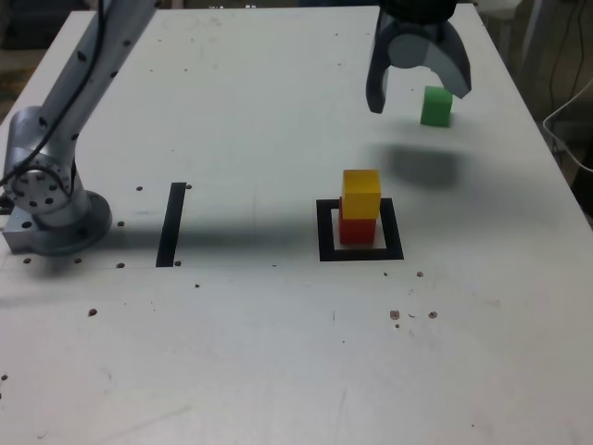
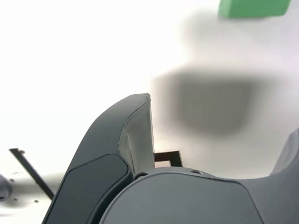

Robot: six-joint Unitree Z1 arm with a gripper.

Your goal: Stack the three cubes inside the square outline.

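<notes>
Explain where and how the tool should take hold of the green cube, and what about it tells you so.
Probably best: come straight down from above and pinch two opposite upright sides of the green cube. It sits flat on the table, its flat faces suit a squeeze, and nothing stands close around it. The tool is open above the table.

No readable text anywhere
</notes>
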